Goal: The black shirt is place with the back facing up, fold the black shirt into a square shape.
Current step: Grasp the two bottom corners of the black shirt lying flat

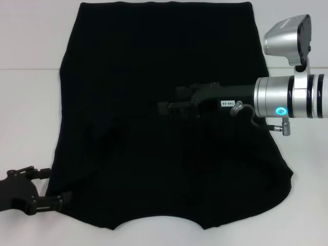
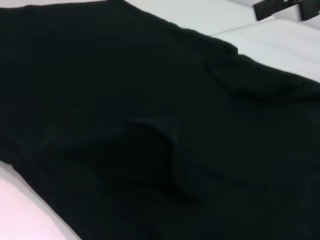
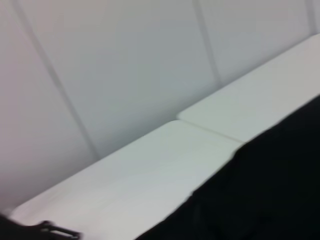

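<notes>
The black shirt point(image 1: 159, 154) lies spread flat on the white table point(image 1: 25, 118), plain side up, with its curved edge toward me. My right gripper point(image 1: 168, 106) reaches in from the right and hovers over the middle of the shirt, black against black. My left gripper point(image 1: 53, 185) sits open at the shirt's near left corner, one finger on each side of the cloth edge. The left wrist view is filled by the shirt point(image 2: 150, 130), with a raised fold in the cloth. In the right wrist view the shirt point(image 3: 270, 190) covers one corner.
Bare white table point(image 1: 307, 169) borders the shirt on both sides. In the right wrist view the table edge point(image 3: 180, 120) meets a pale wall point(image 3: 125, 65). The silver right forearm point(image 1: 292, 97) spans the right side above the cloth.
</notes>
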You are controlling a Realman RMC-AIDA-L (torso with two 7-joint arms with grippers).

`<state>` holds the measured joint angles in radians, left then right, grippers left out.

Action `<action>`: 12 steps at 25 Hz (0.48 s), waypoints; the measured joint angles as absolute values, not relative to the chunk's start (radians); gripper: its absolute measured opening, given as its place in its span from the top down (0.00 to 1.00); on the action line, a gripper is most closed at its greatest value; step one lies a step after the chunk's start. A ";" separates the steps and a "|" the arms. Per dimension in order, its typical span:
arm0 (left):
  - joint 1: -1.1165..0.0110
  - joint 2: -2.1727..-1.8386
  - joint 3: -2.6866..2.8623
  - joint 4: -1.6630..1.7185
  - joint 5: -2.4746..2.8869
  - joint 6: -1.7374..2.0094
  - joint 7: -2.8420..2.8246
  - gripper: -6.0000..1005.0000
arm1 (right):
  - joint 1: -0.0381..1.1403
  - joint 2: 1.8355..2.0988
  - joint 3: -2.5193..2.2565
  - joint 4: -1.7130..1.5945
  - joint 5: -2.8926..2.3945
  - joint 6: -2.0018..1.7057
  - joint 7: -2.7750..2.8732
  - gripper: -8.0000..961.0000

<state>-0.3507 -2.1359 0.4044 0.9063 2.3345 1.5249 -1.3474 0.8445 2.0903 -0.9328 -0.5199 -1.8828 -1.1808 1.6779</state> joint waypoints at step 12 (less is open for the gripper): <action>-0.365 -2.159 0.480 0.877 2.331 1.404 -1.320 0.13 | 0.834 2.085 -0.929 -0.528 -1.847 -1.194 1.685 0.08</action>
<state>-0.3651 -2.1593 0.4797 0.8771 2.3313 1.4044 -1.3203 0.8343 2.0854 -0.9294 -0.5283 -1.8468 -1.1942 1.6847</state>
